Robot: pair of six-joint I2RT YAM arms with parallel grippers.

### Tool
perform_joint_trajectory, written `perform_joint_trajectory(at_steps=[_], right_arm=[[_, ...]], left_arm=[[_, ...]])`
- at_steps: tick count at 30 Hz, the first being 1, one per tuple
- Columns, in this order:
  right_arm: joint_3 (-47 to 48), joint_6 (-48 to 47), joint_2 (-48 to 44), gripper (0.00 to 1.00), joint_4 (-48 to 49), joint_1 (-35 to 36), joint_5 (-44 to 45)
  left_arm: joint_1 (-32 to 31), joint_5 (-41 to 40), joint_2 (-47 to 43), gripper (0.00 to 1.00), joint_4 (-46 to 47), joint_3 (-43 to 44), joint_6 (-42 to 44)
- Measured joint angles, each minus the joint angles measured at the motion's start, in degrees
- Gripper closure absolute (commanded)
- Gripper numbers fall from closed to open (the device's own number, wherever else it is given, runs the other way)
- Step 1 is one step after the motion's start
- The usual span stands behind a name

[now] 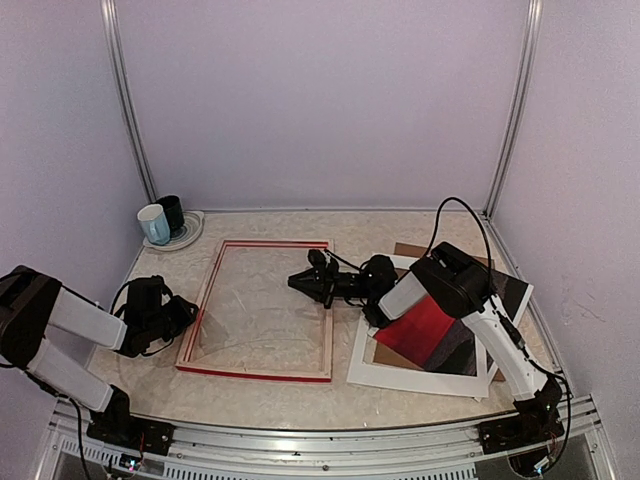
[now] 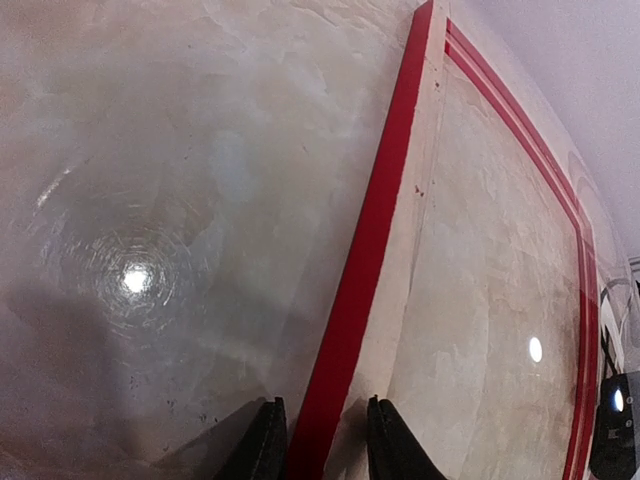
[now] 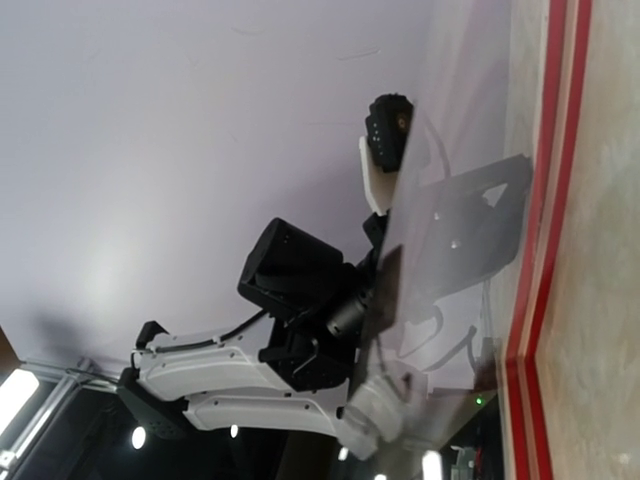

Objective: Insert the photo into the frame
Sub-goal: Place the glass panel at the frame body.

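Note:
The frame (image 1: 257,372) lies flat at the middle left of the table, its red face and pale wood showing. My left gripper (image 1: 186,316) is shut on its left rail, one fingertip (image 2: 265,440) on either side of the red strip (image 2: 370,240). My right gripper (image 1: 305,282) reaches over the frame's right rail and is shut on the edge of a clear pane (image 1: 262,320), which hangs tilted over the frame opening. In the right wrist view the pane (image 3: 450,230) stands edge-on beside the frame (image 3: 545,200). The photo (image 1: 425,330) lies at the right under the right arm.
A white mat border (image 1: 400,377) and a brown backing board (image 1: 410,250) lie around and under the photo. A pale blue mug (image 1: 153,224) and a dark mug (image 1: 172,213) stand on a plate (image 1: 190,235) at the back left. Walls enclose three sides.

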Motion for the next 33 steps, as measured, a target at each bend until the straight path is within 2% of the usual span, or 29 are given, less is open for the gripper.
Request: perform_joint_trajectory(at_steps=[5,12,25,33], right_arm=[[-0.8,0.8,-0.3,0.92,0.0,0.1,1.1],[-2.1,0.4,-0.8,0.92,0.0,0.1,1.4],[-5.1,-6.2,-2.1,0.91,-0.5,0.4,1.1],[-6.0,-9.0,-2.8,0.82,-1.5,0.4,1.2]], left_arm=[[0.0,0.2,0.1,0.65,-0.1,0.0,0.0],[0.2,0.7,0.1,0.65,0.0,0.0,0.0],[0.5,1.3,0.1,0.65,0.0,0.0,0.0],[0.6,1.5,0.2,0.65,0.2,0.0,0.0]])
